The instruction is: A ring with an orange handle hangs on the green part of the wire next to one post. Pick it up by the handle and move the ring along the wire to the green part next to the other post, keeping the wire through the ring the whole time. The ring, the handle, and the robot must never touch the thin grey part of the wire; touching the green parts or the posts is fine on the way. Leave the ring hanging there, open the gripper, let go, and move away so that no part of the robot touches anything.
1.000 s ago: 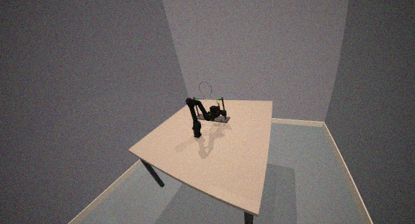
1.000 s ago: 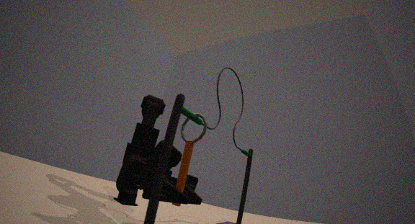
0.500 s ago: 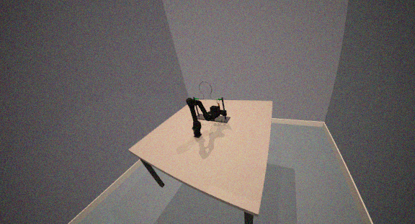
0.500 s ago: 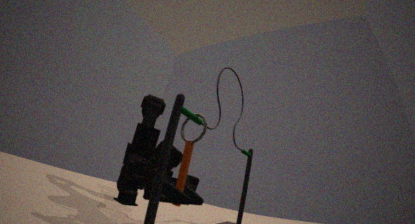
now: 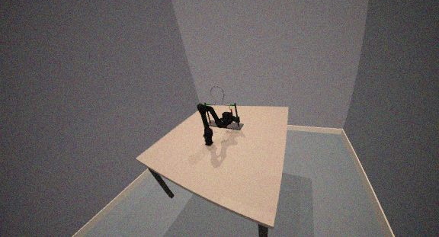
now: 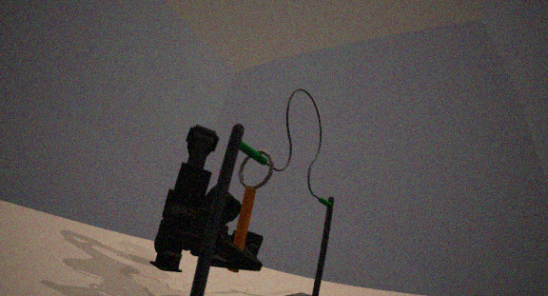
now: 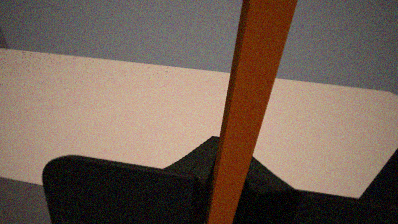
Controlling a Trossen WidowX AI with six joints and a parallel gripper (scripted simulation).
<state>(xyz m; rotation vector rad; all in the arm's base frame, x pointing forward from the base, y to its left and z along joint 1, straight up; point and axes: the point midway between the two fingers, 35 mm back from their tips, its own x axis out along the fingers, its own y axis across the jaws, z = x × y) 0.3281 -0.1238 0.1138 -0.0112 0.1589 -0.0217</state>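
The orange handle (image 6: 244,216) (image 7: 250,105) hangs from a grey ring (image 6: 255,187). The ring sits on the green part of the wire (image 6: 252,152) next to the near post (image 6: 228,164). My gripper (image 6: 240,254) (image 7: 220,144) (image 5: 229,116) is shut on the lower part of the handle, low above the table (image 5: 244,173). The thin grey wire (image 6: 318,116) (image 5: 217,87) loops up and comes down to the other green part (image 6: 324,201) on the far post (image 6: 323,245). The wire passes through the ring.
A dark base plate (image 5: 237,126) carries both posts at the back of the table. The near post stands right beside my gripper's body in the exterior view. The arm's base (image 5: 208,139) stands to the left of the plate.
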